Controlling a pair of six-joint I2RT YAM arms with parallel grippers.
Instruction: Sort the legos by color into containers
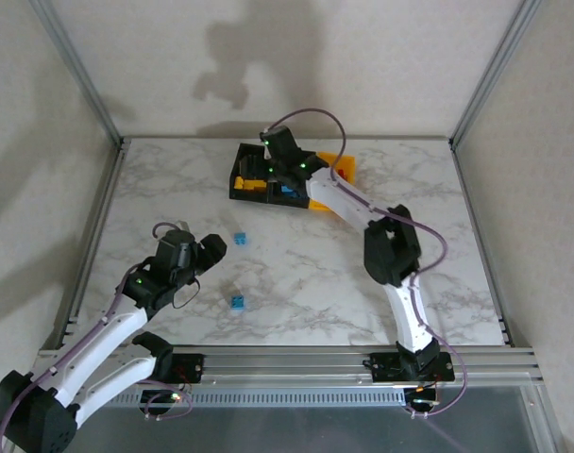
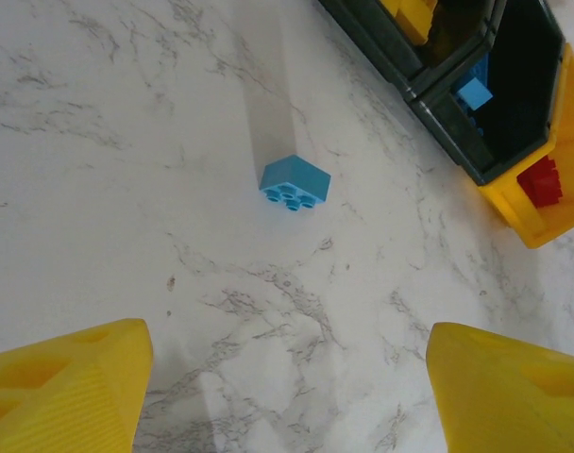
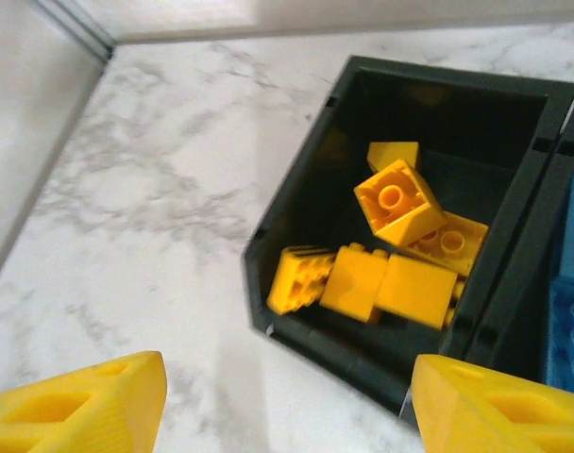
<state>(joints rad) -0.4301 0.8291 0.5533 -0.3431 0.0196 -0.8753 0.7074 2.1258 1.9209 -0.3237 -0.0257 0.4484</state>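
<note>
Your left gripper [image 2: 287, 396], jaws open, faces a loose blue lego [image 2: 295, 181]: descend and grip it next. The right gripper [image 3: 287, 406] hangs, jaws open, above the yellow-filled bin [image 3: 301, 193].

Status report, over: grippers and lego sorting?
Left gripper open, empty. Right gripper open over the black plastic bin holding yellow bricks. Two small blue studded plastic bricks loose on the marble tabletop. Nothing blocking them.

Yellow legos [image 3: 391, 274] are heaped in the end black bin [image 3: 306, 189], blue ones in the middle bin [image 2: 452, 142], a red lego [image 2: 542, 181] in the yellow bin [image 2: 523, 222]; two blue legos [image 1: 240, 238] [image 1: 238, 302] are left outside.
</note>
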